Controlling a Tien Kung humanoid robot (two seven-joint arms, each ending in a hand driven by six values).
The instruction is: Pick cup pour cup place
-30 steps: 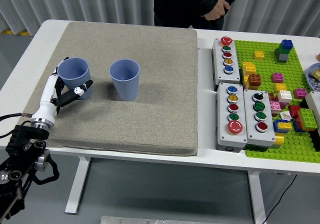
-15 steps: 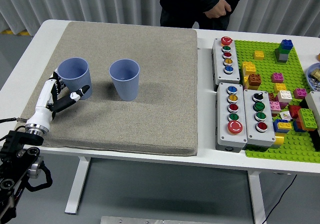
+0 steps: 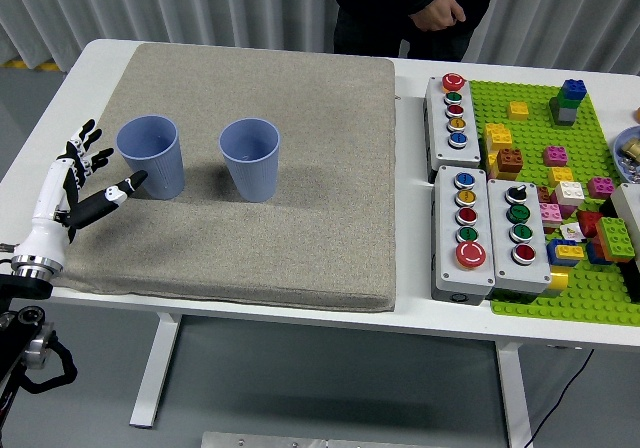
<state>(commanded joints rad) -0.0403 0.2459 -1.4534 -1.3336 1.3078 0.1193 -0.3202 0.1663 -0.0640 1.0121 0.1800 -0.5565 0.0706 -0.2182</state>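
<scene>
Two blue-grey plastic cups stand upright on the grey mat [image 3: 300,108]: the left cup [image 3: 152,156] near the mat's left edge and the right cup [image 3: 250,158] a hand's width to its right. My left hand [image 3: 88,180] sits just left of the left cup, apart from it, with its fingers spread and holding nothing. The insides of both cups look empty from here. My right hand is out of sight.
Grey button boxes [image 3: 470,230] with coloured buttons stand right of the mat. A green baseplate [image 3: 600,288] with several loose bricks fills the far right. A person in dark clothes [image 3: 420,8] stands at the far side, hands held near the body.
My left hand has moved away from the left cup and drawn back to the left and toward the table's edge, its fingers spread. The cup stays standing on the mat. The person shifted slightly right.
</scene>
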